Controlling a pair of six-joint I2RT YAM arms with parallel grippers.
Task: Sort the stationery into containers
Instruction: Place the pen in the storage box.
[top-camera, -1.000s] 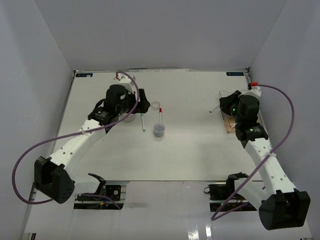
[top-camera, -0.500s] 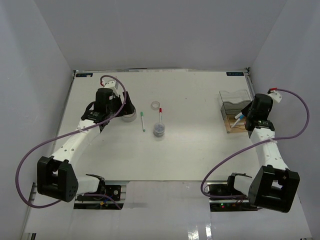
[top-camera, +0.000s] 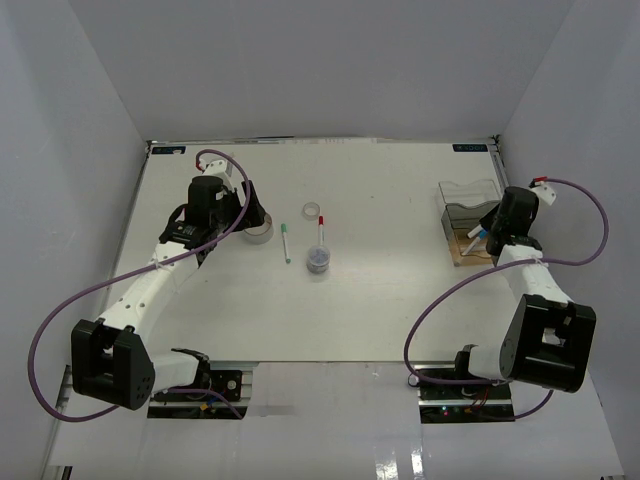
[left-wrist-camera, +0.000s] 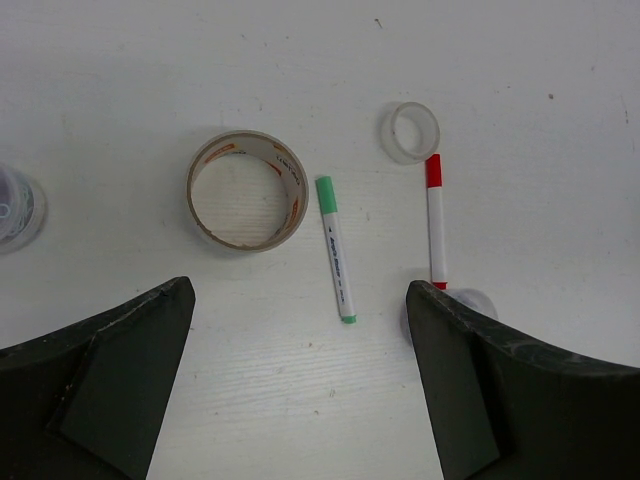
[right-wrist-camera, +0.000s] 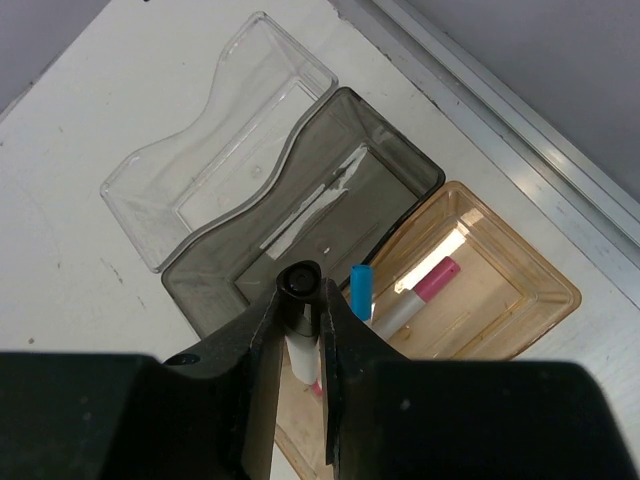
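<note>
Two markers (right-wrist-camera: 410, 305) lie in the tan tray (right-wrist-camera: 505, 300); right end effector (right-wrist-camera: 300, 300) pinches a third marker (right-wrist-camera: 298, 355), perhaps black-capped, above it. Left end effector (left-wrist-camera: 298, 340) is spread over tape roll (left-wrist-camera: 290, 185), not yet sorted, on counter (left-wrist-camera: 550, 100).

Nothing was legible. The green-capped marker (left-wrist-camera: 336, 255) bore tiny print on its barrel and the tape roll (left-wrist-camera: 292, 188) had orange marks inside its core, both too small to read
</note>
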